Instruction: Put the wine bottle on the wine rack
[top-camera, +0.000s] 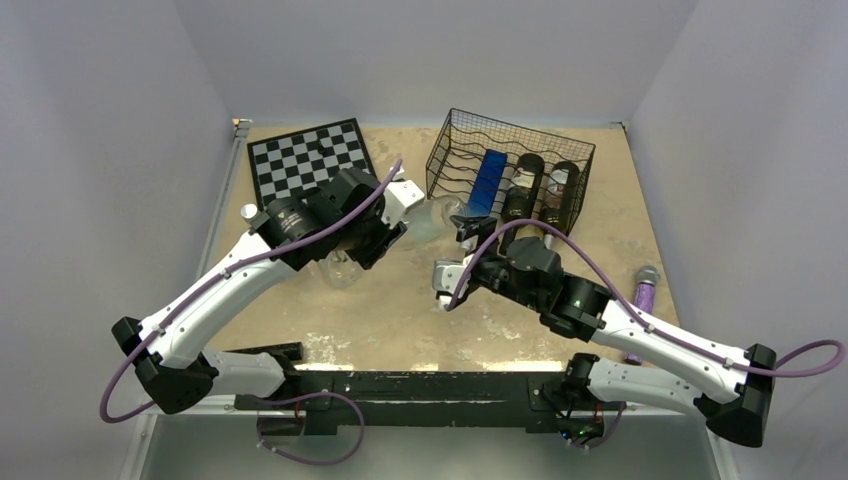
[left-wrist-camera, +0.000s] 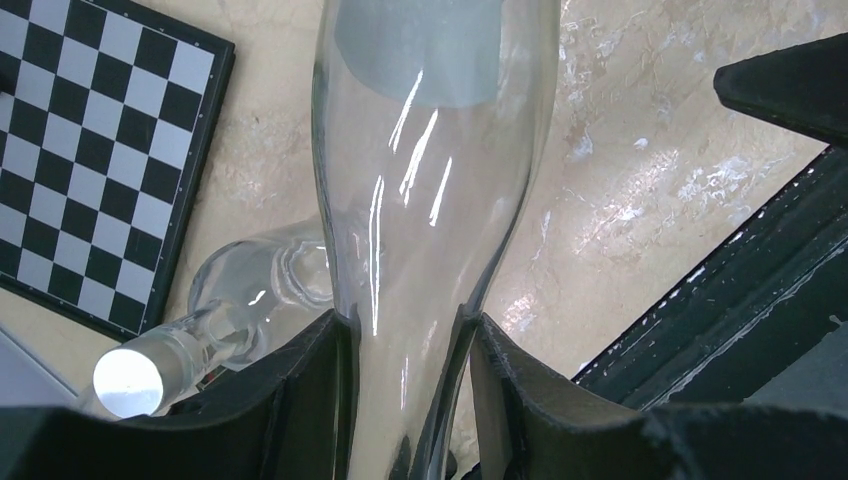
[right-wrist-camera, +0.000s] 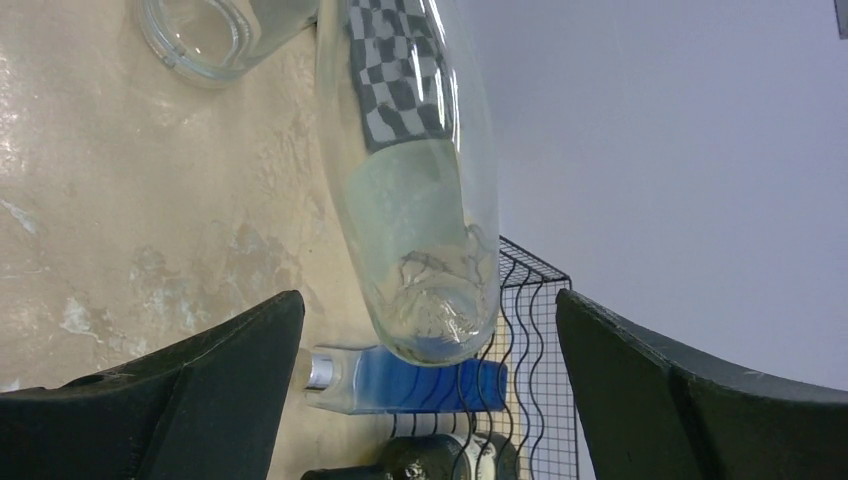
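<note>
My left gripper (top-camera: 398, 228) is shut on the neck of a clear glass wine bottle (top-camera: 432, 220) and holds it tilted above the table, its base towards the wine rack (top-camera: 510, 165). In the left wrist view the fingers (left-wrist-camera: 520, 400) clamp the bottle (left-wrist-camera: 430, 150). The black wire rack holds a blue bottle (top-camera: 488, 180) and two dark bottles (top-camera: 525, 185). My right gripper (top-camera: 462, 235) is open and empty just in front of the rack. In the right wrist view the clear bottle's base (right-wrist-camera: 430, 300) hangs beyond the open jaws, before the rack (right-wrist-camera: 520, 330).
A second clear bottle (left-wrist-camera: 250, 290) with a silver cap lies on the table under my left arm. A chessboard (top-camera: 308, 158) lies at the back left. A purple object (top-camera: 643, 290) lies at the right edge.
</note>
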